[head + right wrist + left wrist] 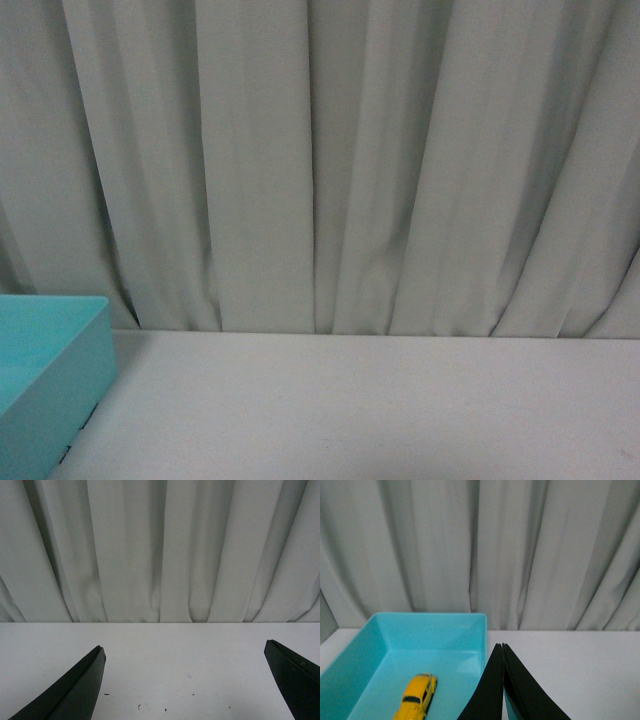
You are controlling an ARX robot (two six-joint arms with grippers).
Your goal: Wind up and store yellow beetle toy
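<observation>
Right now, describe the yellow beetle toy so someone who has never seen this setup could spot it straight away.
Find the white table in front of the pale curtain, then the turquoise bin standing on it. The yellow beetle toy lies on the bin's floor, beside the shut left gripper. It is the only thing seen in the bin: small, rounded and bright yellow with dark windows.

Bright yellow beetle toy (416, 697) with dark windows; turquoise bin (395, 630); black claw fingers (492, 690); white worktop (380, 410); pale grey pleated curtain (320, 160).
</observation>
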